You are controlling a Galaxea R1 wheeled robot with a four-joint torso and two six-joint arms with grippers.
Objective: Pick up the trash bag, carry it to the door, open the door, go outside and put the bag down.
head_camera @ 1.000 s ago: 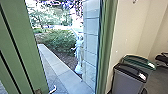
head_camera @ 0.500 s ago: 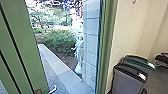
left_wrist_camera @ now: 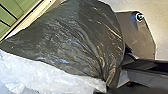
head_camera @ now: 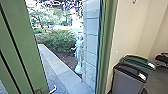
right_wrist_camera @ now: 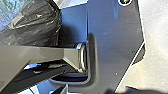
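In the head view the green door (head_camera: pixel 23 47) stands open at the left, with a pale curved piece (head_camera: pixel 53 89) low by its edge. A dark, shiny trash bag (left_wrist_camera: pixel 72 37) hangs in wrinkled folds, with a whitish translucent part (left_wrist_camera: pixel 45 75) along one side. Its folds gather tightly at my left gripper (left_wrist_camera: pixel 115 83), which is shut on it. The right wrist view also shows the dark bag (right_wrist_camera: pixel 40 21), bunched beside the robot's plate. Of my right gripper (right_wrist_camera: pixel 60 89), a dark part shows at the picture's edge, and its state is unclear.
Through the doorway run a paved path (head_camera: pixel 51 75) and a pale kerb (head_camera: pixel 60 68) beside a bush (head_camera: pixel 58 41). A green door frame (head_camera: pixel 103 47) borders the opening at the right. Indoors, a grey bin (head_camera: pixel 128 81) and a green-topped bin (head_camera: pixel 138 60) stand by the wall.
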